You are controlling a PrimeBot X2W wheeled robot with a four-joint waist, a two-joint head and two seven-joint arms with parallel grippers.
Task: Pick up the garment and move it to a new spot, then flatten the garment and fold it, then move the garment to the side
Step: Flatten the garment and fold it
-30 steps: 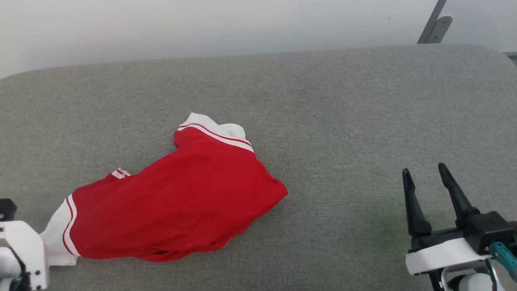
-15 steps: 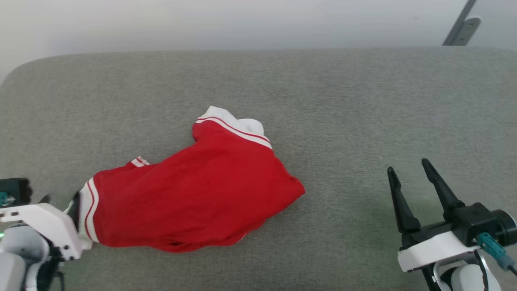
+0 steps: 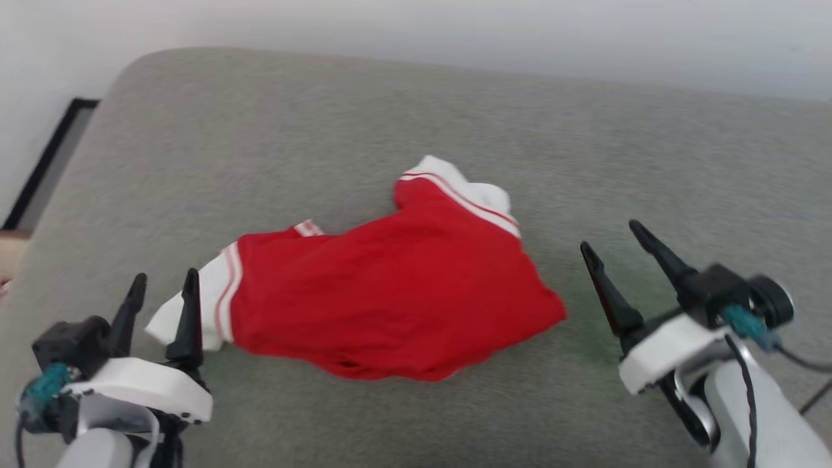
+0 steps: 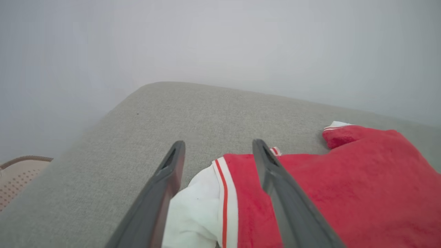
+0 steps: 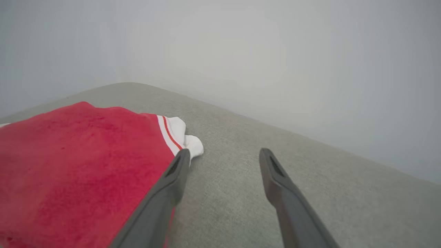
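Observation:
The garment [image 3: 396, 296], a red shirt with white sleeve ends and red-white stripe trim, lies crumpled in the middle of the grey padded surface [image 3: 325, 123]. My left gripper [image 3: 164, 281] stands open at the shirt's left end, holding nothing. In the left wrist view the left gripper [image 4: 218, 144] has the white sleeve end [image 4: 193, 206] lying loose under and between its fingers, and the garment [image 4: 344, 186] spreads to the right. My right gripper [image 3: 610, 236] is open just right of the shirt, apart from it. In the right wrist view the right gripper [image 5: 224, 152] has the garment [image 5: 79, 162] beside its left finger.
The padded surface curves down at its rounded far-left corner [image 3: 140, 62], with a dark-framed panel [image 3: 49, 159] on the floor beyond. A pale wall [image 3: 455, 26] runs behind it. A beige perforated object [image 4: 17, 174] sits low off the left edge.
My left gripper has opened and let go of the white sleeve end, and its fingers now point up beside it. The head camera has turned left, shifting the whole picture right.

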